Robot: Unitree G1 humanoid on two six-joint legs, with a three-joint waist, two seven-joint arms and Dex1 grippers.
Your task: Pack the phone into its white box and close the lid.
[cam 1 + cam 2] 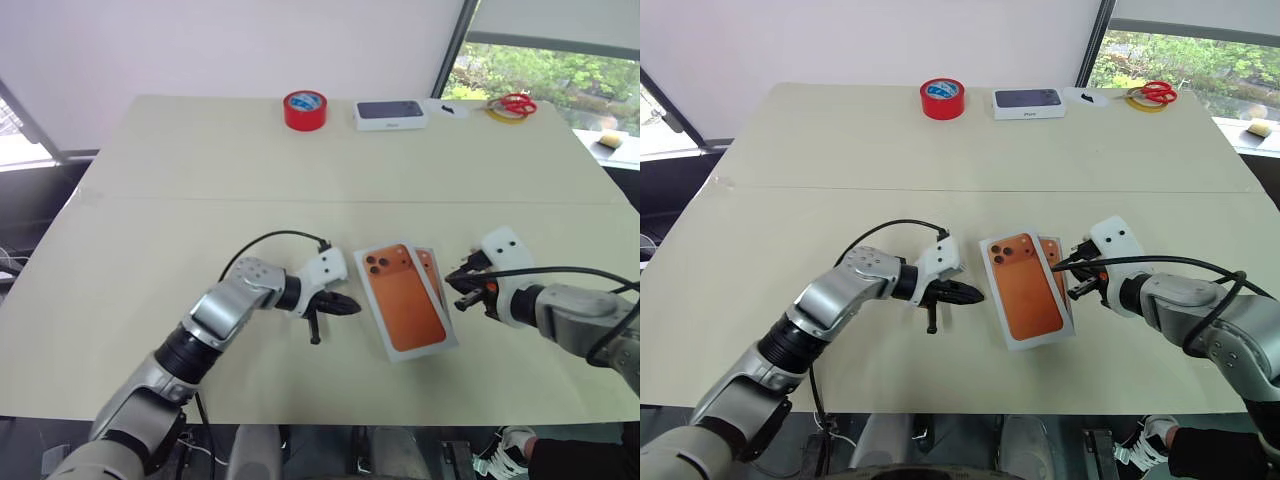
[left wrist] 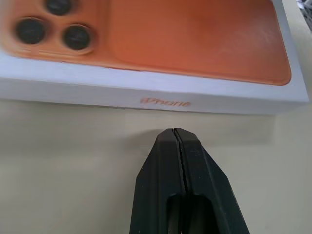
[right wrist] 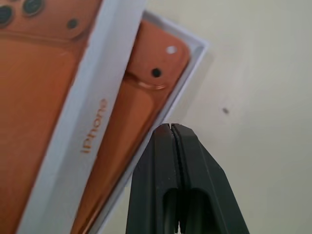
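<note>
The lid [image 1: 405, 298], white with an orange phone picture, lies askew on top of the white box [image 3: 195, 53] near the table's front edge. It covers most of the box. A strip of the orange phone [image 3: 141, 92] shows in the box along the lid's right side. My left gripper [image 1: 352, 307] is shut with nothing in it, its tip just short of the lid's left side wall [image 2: 161, 100]. My right gripper [image 1: 455, 285] is also shut and holds nothing, its tip [image 3: 170, 127] at the box's right rim.
At the table's far edge stand a red tape roll [image 1: 305, 109], a white box with a dark phone picture [image 1: 391, 114] and red scissors [image 1: 515, 103]. A black cable [image 1: 270, 240] loops over my left wrist. Bare tabletop lies between the far items and the lid.
</note>
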